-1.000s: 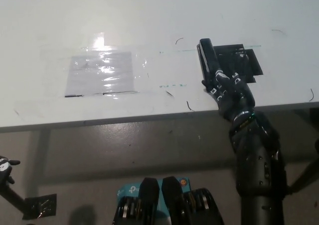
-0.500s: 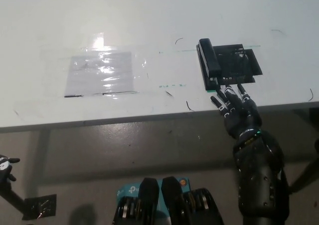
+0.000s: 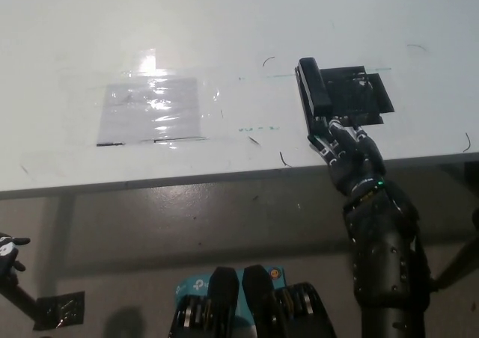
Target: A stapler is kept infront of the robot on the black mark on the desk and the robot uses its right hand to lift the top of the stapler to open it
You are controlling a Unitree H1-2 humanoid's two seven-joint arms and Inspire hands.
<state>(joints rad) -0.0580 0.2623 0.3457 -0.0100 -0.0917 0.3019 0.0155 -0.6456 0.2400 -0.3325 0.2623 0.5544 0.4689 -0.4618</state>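
The stapler (image 3: 314, 91) lies on the black mark (image 3: 359, 95) on the table (image 3: 224, 39). The right hand (image 3: 346, 152) rests at its near end, fingers apparently curled, grasp unclear. The left hand (image 3: 7, 252) hangs low, state unclear.

Near end of stapler (image 3: 315, 91) is covered by right hand (image 3: 348, 152); contact cannot be told. Black mark (image 3: 367, 95) is partly hidden beneath both. Left hand (image 3: 7, 252) is cut by picture's left edge, possibly curled.

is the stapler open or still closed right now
Still closed. The black stapler blends into the black mark beneath; the right hand sits at its near end.
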